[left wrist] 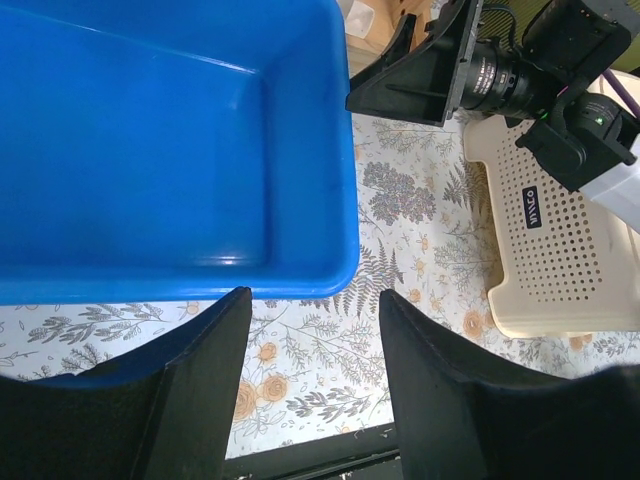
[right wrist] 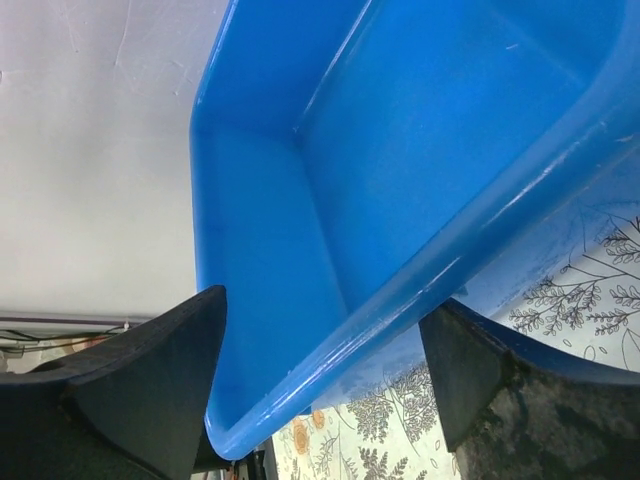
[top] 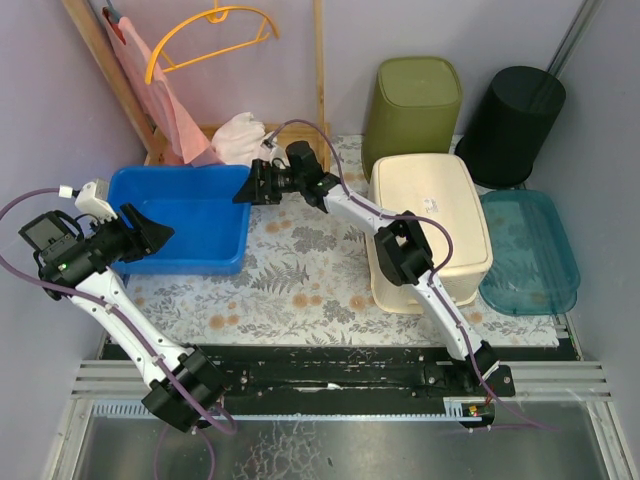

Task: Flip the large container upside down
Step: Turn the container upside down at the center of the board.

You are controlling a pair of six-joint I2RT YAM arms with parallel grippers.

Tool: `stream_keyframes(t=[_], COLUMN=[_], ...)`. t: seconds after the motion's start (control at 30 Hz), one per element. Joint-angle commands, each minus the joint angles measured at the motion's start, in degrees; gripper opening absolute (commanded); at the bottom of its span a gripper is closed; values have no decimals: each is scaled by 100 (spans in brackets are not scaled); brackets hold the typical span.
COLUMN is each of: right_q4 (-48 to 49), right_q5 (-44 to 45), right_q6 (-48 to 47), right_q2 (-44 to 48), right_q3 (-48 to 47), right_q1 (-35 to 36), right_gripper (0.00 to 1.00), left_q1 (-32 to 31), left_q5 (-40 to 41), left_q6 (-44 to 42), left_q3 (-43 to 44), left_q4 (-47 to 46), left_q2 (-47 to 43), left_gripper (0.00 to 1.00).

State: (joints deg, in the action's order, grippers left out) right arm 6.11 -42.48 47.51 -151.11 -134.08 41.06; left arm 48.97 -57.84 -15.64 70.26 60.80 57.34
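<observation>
Nearest us in the top view, low on the left, the left gripper (top: pixel 152 232) sits at the left end of the tub (top: pixel 185 268). In its wrist view the fingers (left wrist: pixel 200 380) stand about half apart with only patterned cloth (left wrist: pixel 420 200) between them. The tub's rim lies just beyond the tips, so this gripper has hold of nothing.

The tub fills the left-centre of the top view, resting flat on the cloth with its open side up and, as far as we can see, nothing in it. We judge the turning has not begun.

Farther up, at the tub's upper right corner, the right gripper (top: pixel 250 185) reaches in. Its wrist view shows the jaws spread wide with the tub's wall (right wrist: pixel 400 150) running between them and space on either side. It straddles the wall but does not clamp it.

So the approach looks done on the right and nearly done on the left. Closing on the rim, lifting, tipping the tub over and setting it down mouth-first are all left.
</observation>
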Motion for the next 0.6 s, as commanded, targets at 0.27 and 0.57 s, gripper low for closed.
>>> stream_keyframes(t=[0.27,0.57], right_q4=[580,-1102], right_q5=[-422,109], right_q6=[328,-2499], right_q2=[-300,771], right_q3=[-156,509], right_q1=[224,195], right_gripper=[10,0], left_q1=[59,60], left_q5=[-172,-193], left_q6=[-154,-347], left_q3=[27,542], left_q4=[162,575], left_q2=[-32,49], left_gripper=[54,53])
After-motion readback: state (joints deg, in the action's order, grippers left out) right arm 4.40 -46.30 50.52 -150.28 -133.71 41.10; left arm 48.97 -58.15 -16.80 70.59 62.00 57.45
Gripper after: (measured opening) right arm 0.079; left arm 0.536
